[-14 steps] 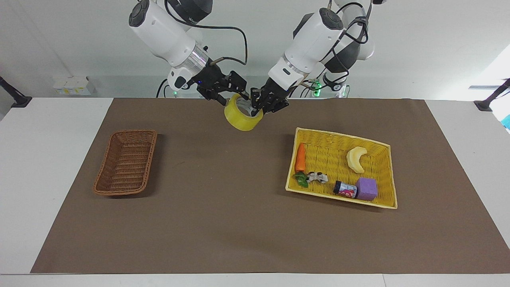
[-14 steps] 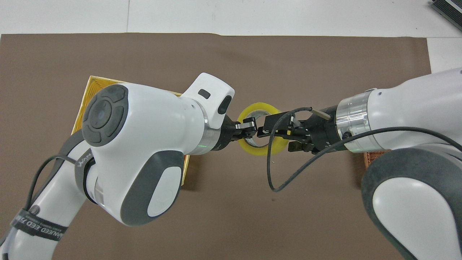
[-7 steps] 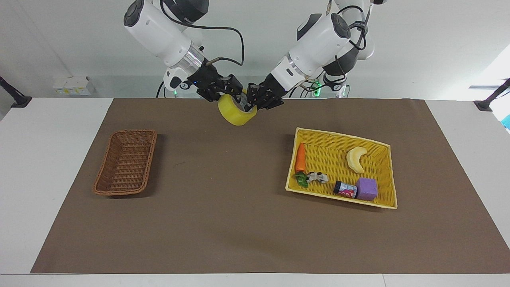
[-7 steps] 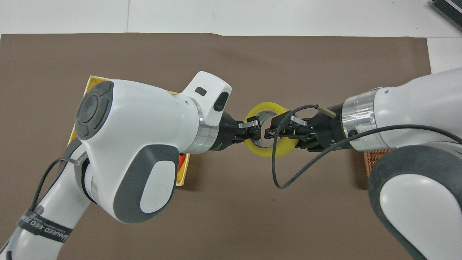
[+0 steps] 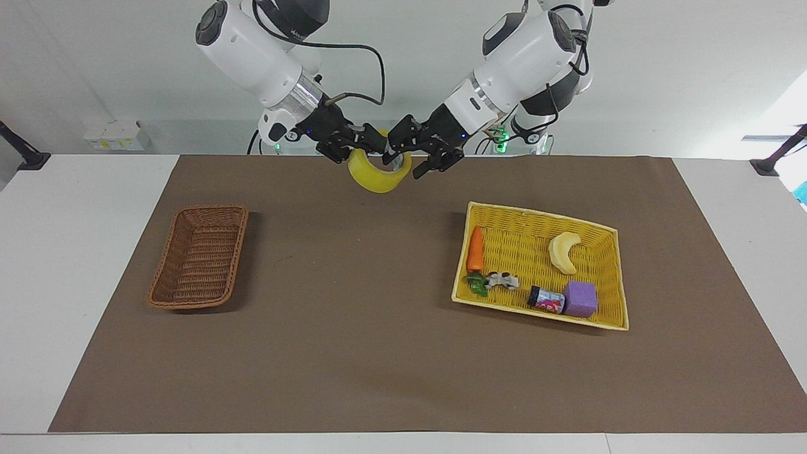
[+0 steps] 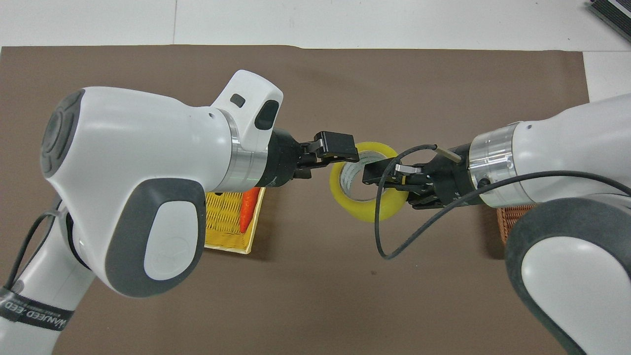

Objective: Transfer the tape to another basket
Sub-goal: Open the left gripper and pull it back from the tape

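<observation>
Handover of tape above the brown mat

Right gripper pinches the translucent yellow packing tape roll; left gripper beside it, jaws spread.

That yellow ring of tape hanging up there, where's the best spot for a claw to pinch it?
The tape is a hollow ring, so probably pinch its wall: one finger inside the white core, one outside, coming in at the hole's open face. The right gripper holds it this way above the mat; the left gripper stands open beside it.
</observation>
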Robot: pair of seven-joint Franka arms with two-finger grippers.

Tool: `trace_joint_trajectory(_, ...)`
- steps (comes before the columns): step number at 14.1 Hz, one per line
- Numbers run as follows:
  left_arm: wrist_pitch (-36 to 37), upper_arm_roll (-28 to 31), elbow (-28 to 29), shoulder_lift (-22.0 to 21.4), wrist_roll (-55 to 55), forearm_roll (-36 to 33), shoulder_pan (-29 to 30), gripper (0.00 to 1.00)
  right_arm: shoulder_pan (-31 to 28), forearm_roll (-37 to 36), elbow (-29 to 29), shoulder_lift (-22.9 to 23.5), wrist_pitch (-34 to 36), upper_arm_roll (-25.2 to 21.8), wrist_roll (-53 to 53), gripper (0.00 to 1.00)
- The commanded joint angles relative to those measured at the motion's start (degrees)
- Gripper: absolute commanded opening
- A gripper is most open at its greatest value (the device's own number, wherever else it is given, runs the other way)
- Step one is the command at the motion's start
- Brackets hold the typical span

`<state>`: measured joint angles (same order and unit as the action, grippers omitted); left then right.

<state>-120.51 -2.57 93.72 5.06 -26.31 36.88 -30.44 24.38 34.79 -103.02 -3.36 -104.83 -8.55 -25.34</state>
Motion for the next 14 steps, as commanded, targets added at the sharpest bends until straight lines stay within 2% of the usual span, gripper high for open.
trace_joint_trajectory(1, 2.6, 1.3, -0.2, -1.1, -0.3, -4.4, 0.2, 1.0, -1.4, 1.4, 0.0, -0.8, 1.0, -0.1, 1.2, 0.0)
trace_joint_trajectory(3, 6.7, 3.6, -0.2, -1.1, -0.3, -4.9, 0.2, 1.0, -1.5, 1.5, 0.1, -0.9, 1.3, -0.1, 1.3, 0.0)
trace_joint_trajectory(6, 9.8, 6.2, -0.3, -1.3, 0.0, -13.8, 0.2, 1.0, -4.1, 1.4, 1.9, -0.9, 3.4, -0.1, 2.3, 0.0)
trace_joint_trajectory(11, 12.4, 12.6, -0.2, -1.3, 1.0, -26.8, 0.2, 1.0, -13.7, 1.6, 3.9, -0.9, 10.2, -0.3, 13.4, 0.0)
trace_joint_trajectory(14, 13.0, 17.4, -0.2, -1.5, 10.6, -28.3, 0.3, 1.0, -19.7, 2.7, 3.9, -0.9, 11.8, -0.3, 21.3, 0.0)
